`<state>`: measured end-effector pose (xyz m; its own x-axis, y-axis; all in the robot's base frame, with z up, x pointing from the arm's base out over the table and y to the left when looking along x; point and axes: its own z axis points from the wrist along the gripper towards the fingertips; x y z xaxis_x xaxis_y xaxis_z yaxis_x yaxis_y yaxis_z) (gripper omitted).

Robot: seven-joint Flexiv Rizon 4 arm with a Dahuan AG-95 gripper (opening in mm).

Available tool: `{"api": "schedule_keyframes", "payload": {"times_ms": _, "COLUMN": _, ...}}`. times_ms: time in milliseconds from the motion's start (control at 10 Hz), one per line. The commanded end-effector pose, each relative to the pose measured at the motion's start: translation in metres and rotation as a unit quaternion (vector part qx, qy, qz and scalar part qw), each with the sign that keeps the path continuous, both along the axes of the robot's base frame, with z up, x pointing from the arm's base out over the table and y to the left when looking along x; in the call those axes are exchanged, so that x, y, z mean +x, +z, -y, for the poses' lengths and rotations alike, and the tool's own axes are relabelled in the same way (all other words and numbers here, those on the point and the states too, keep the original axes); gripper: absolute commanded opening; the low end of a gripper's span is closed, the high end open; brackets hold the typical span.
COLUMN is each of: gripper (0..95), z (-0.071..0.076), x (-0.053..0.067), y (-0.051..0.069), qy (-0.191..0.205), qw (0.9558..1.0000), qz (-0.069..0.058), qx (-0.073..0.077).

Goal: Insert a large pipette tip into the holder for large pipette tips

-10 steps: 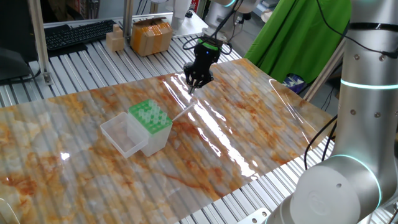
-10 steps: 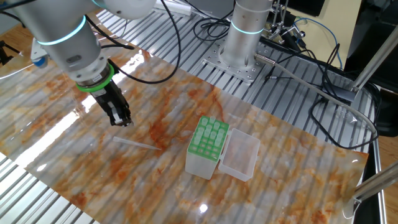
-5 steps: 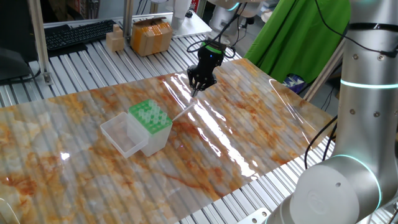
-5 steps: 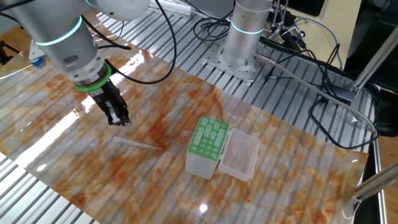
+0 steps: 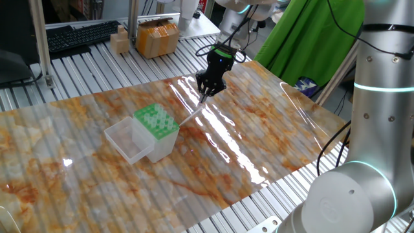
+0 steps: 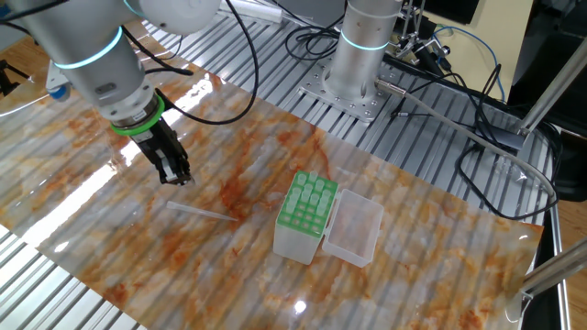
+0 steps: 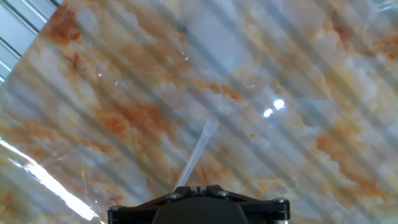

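Observation:
The large pipette tip (image 5: pixel 192 115) lies flat on the marbled tabletop, apart from the holder; it also shows in the other fixed view (image 6: pixel 197 213) and in the hand view (image 7: pixel 198 152), its wide end pointing away from the hand. The holder, a clear box with a green rack plate (image 5: pixel 156 121) (image 6: pixel 309 202), stands with its clear lid (image 5: pixel 129 141) (image 6: pixel 353 227) swung open beside it. My gripper (image 5: pixel 204 96) (image 6: pixel 177 177) hangs a little above the table near the tip, its fingers together and holding nothing. The holder is out of the hand view.
A cardboard box (image 5: pixel 157 37) and a keyboard (image 5: pixel 81 33) sit on the slatted bench behind the marbled sheet. A green cloth (image 5: pixel 310 39) hangs at the back right. The robot base (image 6: pixel 359 64) and cables (image 6: pixel 440 110) are beyond the holder.
The gripper has shifted slightly, away from the holder, staying above the table. The pipette tip and the holder have not moved.

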<state>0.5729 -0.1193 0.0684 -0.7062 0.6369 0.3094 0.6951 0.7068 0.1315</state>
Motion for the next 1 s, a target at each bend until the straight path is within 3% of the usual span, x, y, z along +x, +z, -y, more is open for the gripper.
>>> {"api": "schedule_keyframes", "payload": {"times_ms": 100, "gripper": 0.0, "z": 0.000, "x": -0.001, "y": -0.003, "qy": -0.003, "qw": 1.0000, "qz": 0.001, "qx": 0.000}}
{"api": "schedule_keyframes", "payload": {"times_ms": 200, "gripper": 0.0, "z": 0.001, "x": -0.001, "y": -0.004, "qy": -0.003, "qw": 1.0000, "qz": 0.000, "qx": 0.002}}
{"api": "schedule_keyframes", "payload": {"times_ms": 400, "gripper": 0.0, "z": 0.004, "x": 0.002, "y": -0.008, "qy": -0.010, "qw": 0.9997, "qz": -0.003, "qx": 0.024}}
{"api": "schedule_keyframes", "payload": {"times_ms": 1000, "gripper": 0.0, "z": 0.011, "x": 0.009, "y": -0.017, "qy": -0.007, "qw": 0.9995, "qz": -0.002, "qx": 0.030}}
